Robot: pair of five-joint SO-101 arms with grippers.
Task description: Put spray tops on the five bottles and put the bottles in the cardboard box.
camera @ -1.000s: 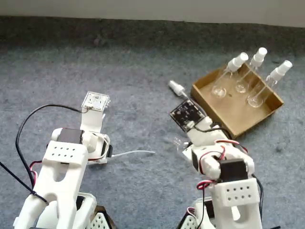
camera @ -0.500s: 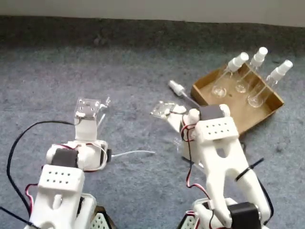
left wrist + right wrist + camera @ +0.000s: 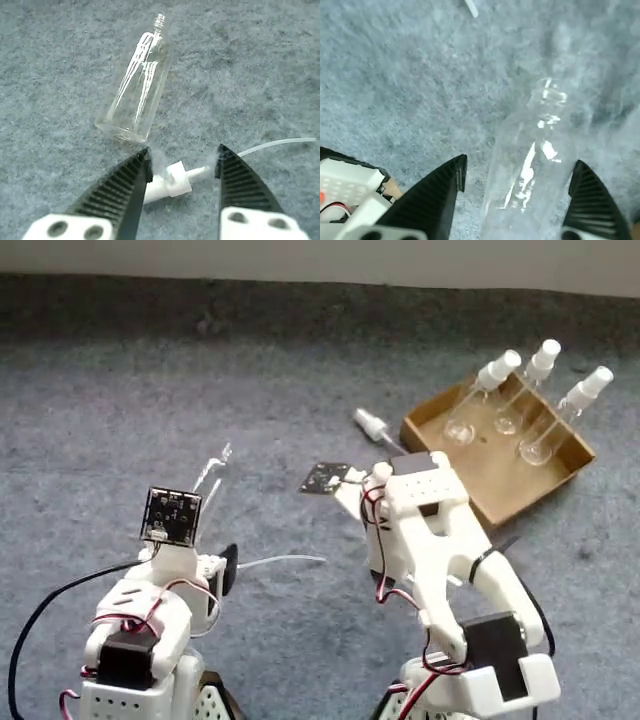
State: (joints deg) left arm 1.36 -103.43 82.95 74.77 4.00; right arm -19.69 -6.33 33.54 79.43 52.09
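The left gripper (image 3: 182,152) is partly open, and a white spray top (image 3: 172,182) lies on the grey carpet (image 3: 260,75) between its fingers (its thin tube runs out past one finger). Just beyond lies a clear bottle (image 3: 137,82) on its side, its neck bare. The right gripper (image 3: 520,162) is spread, one finger on each side of another bare bottle (image 3: 530,170). A second spray top (image 3: 370,423) lies just beside the cardboard box (image 3: 510,490), which sits toward the carpet's far right corner. Three capped bottles (image 3: 525,390) lean inside it.
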